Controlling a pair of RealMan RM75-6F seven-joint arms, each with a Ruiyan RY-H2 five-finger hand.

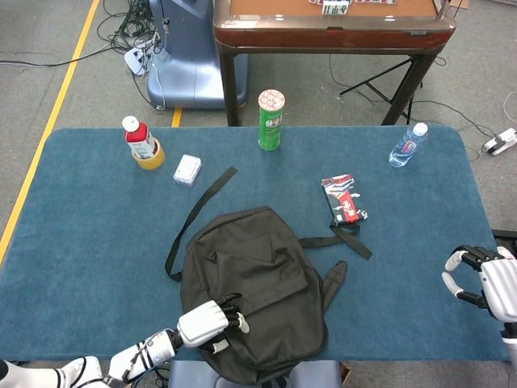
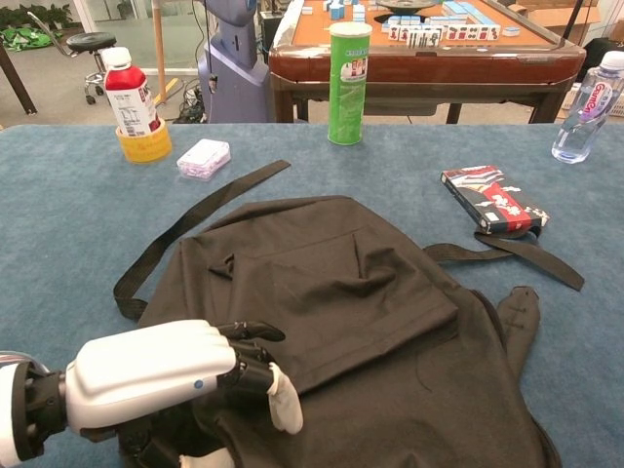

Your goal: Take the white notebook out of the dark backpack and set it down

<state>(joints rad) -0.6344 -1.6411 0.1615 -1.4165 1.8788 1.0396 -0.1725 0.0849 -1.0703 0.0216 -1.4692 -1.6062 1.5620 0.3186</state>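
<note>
The dark backpack [image 1: 250,279] lies flat at the near middle of the blue table [image 1: 89,234], straps trailing left and right; in the chest view the backpack [image 2: 361,292] fills the foreground. No white notebook shows anywhere. My left hand [image 1: 212,323] rests on the backpack's near left part, fingers loosely bent on the fabric and nothing plainly gripped; in the chest view this left hand [image 2: 161,375] sits low on the bag. My right hand [image 1: 491,283] hovers at the table's right edge, fingers apart and holding nothing.
At the back stand a green can [image 1: 271,120], a white-capped red bottle [image 1: 141,141] and a water bottle [image 1: 406,145]. A small white box [image 1: 187,170] and a red-black box [image 1: 342,199] lie nearer. A wooden game table [image 1: 331,32] stands beyond.
</note>
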